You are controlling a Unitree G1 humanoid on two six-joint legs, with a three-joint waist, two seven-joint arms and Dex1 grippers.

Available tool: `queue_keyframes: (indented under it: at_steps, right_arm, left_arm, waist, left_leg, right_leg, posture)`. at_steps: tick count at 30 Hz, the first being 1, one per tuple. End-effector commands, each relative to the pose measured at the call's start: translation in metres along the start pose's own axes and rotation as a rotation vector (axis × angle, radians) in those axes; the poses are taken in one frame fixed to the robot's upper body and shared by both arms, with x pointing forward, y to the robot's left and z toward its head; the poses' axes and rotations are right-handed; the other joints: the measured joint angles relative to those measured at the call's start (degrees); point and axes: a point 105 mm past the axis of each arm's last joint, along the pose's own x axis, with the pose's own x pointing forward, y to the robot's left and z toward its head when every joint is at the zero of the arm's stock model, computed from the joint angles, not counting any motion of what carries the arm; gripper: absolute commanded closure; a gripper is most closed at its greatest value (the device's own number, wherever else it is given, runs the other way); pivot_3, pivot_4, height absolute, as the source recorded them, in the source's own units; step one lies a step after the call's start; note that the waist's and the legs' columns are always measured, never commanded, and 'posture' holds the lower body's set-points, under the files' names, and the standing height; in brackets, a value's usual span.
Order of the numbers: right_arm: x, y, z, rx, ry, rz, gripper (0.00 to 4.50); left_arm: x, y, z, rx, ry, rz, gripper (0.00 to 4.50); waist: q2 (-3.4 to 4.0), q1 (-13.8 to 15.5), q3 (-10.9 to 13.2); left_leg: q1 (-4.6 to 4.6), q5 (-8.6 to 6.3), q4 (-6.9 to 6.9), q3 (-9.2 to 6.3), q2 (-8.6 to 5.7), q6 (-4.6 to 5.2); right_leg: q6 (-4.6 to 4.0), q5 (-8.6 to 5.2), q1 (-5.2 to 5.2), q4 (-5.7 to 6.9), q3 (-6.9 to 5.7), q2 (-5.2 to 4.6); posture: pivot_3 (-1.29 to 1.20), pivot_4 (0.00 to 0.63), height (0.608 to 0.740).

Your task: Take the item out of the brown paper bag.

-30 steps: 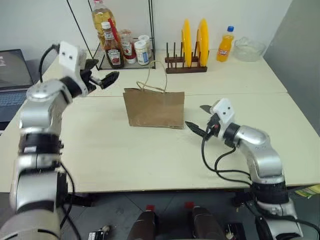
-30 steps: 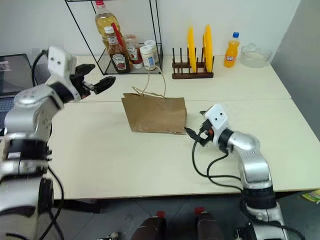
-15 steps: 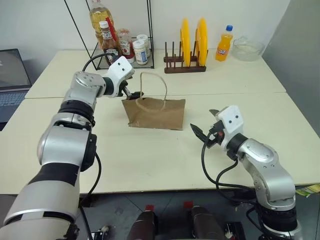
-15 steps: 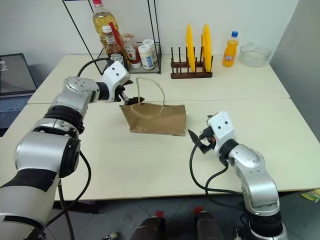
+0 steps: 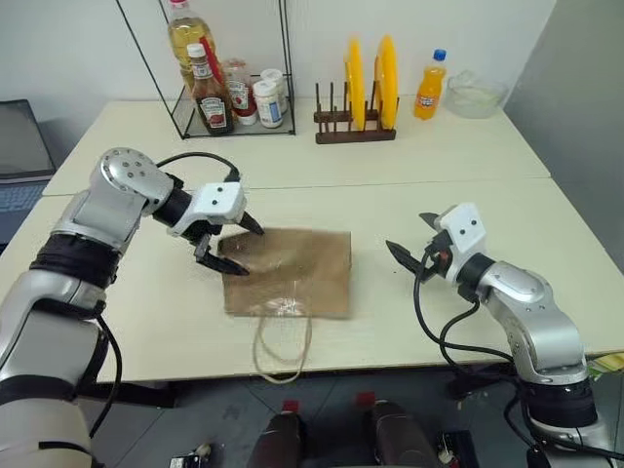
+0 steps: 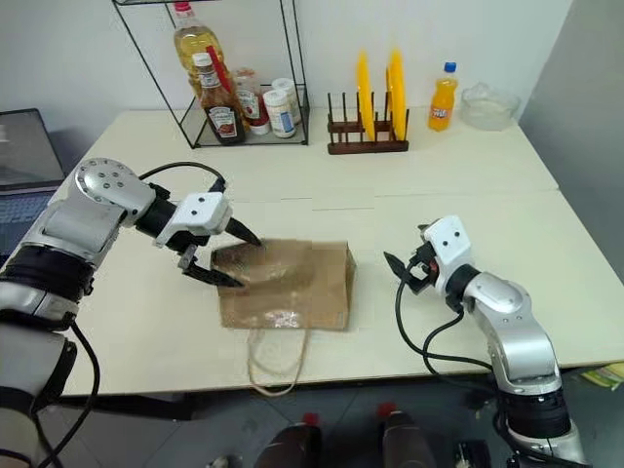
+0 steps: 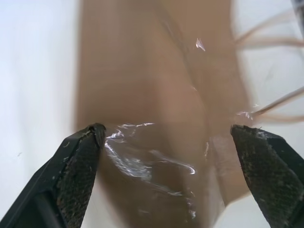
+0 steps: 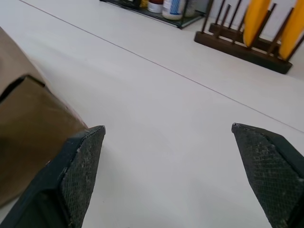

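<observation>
Brown paper bag (image 5: pixel 288 273) now flat on the table (image 5: pixel 439 166), toppled from upright a second ago, mouth and twine handles (image 5: pixel 283 346) turned toward the near edge. Left gripper (image 5: pixel 231 244) swung down from beside the wire rack (image 5: pixel 234 68) to hover at the bag's left end, fingers spread to their widest, nothing between them, tips just at the paper without any clear hold. Seen along those fingers, crumpled clear plastic (image 7: pixel 142 156) glinting on the brown surface directly ahead. Right gripper (image 5: pixel 414 244) also fully spread and empty, barely shifted, bag well off its fingertips to the left. Cola bottle not visible; presumably inside the fallen bag, though impossible to confirm. Judged effect: mouth now reachable from the side rather than from above, so extraction likely needs a low, level reach in, perhaps with one gripper pinning the paper.
</observation>
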Motion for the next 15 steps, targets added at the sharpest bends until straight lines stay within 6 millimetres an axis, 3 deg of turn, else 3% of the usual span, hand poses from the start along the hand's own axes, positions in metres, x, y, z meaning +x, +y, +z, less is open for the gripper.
queue_keyframes:
  at_steps: [1, 7, 10, 15]
  right_arm:
    - [0.001, 0.008, 0.011, -0.038, -0.049, 0.077, 0.02]
    - [-0.001, 0.025, 0.003, -0.078, -0.026, 0.234, 0.02]
    - [-0.005, 0.032, -0.002, -0.106, -0.012, 0.312, 0.02]
    - [-0.014, 0.043, -0.014, -0.161, 0.019, 0.414, 0.02]
  left_arm:
    - [-0.017, -0.01, 0.008, 0.258, 0.083, 0.029, 0.0]
    - [-0.009, -0.055, 0.002, 0.433, 0.055, -0.064, 0.0]
    - [0.007, -0.074, -0.001, 0.443, -0.019, -0.077, 0.0]
    - [0.051, -0.084, -0.005, 0.449, -0.116, -0.001, 0.0]
  waist:
    - [0.0, 0.0, 0.0]
    - [0.01, -0.2, 0.0]
    - [0.02, -0.1, 0.0]
    - [0.01, 0.9, 0.0]
  left_leg:
    - [0.01, 0.0, 0.0, 0.02, 0.0, 0.0]
    - [0.02, 0.0, -0.04, 0.08, 0.06, 0.0]
    - [0.02, -0.01, -0.02, 0.07, 0.04, 0.01]
    - [0.04, -0.01, 0.0, 0.05, 0.03, 0.02]
  right_leg:
    - [0.0, 0.0, 0.0, 0.0, 0.01, 0.0]
    - [-0.04, -0.02, -0.03, -0.03, 0.05, -0.01]
    - [-0.04, -0.02, 0.0, -0.02, 0.03, -0.02]
    - [-0.04, -0.02, 0.07, -0.04, -0.01, -0.02]
  posture:
    - [0.0, 0.15, 0.74]
    - [0.0, 0.15, 0.74]
    - [0.0, 0.15, 0.74]
    - [0.0, 0.15, 0.74]
